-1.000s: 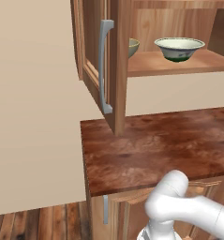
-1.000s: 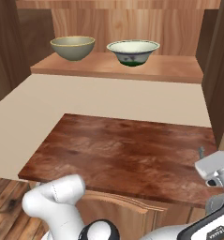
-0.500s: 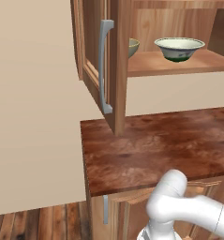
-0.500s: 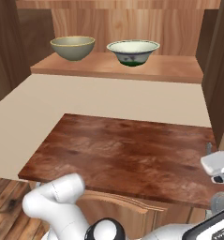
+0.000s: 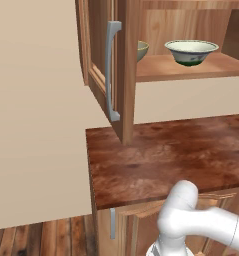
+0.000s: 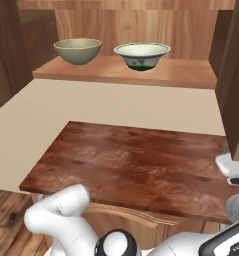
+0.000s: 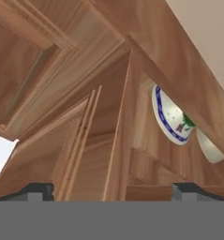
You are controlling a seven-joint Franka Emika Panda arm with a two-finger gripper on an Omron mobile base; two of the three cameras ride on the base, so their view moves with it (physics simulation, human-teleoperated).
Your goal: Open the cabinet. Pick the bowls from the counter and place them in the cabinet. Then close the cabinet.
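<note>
Both round bowls, olive-tan (image 6: 77, 51) and pale white-green (image 6: 142, 55), are being supported on the medium-brown wooden cabinet's shelf (image 6: 181, 75). The two-finger gripper (image 7: 112, 190) is being held spread, empty.

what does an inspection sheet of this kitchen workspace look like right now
surface: the counter is dark reddish wood grain, with neither bowl on it.
job's things: the cabinet has its doors open; the olive-tan bowl and the white-green bowl stand upright on its shelf, side by side and apart.
clutter: nothing seen.
grippers: the gripper is open and holds nothing; in the hand view its tips point at a cabinet door's edge.
cables: nothing seen.
surroundings: beige wall to the left of the cabinet, plank floor below, and a base cabinet with a short grey handle under the counter.
</note>
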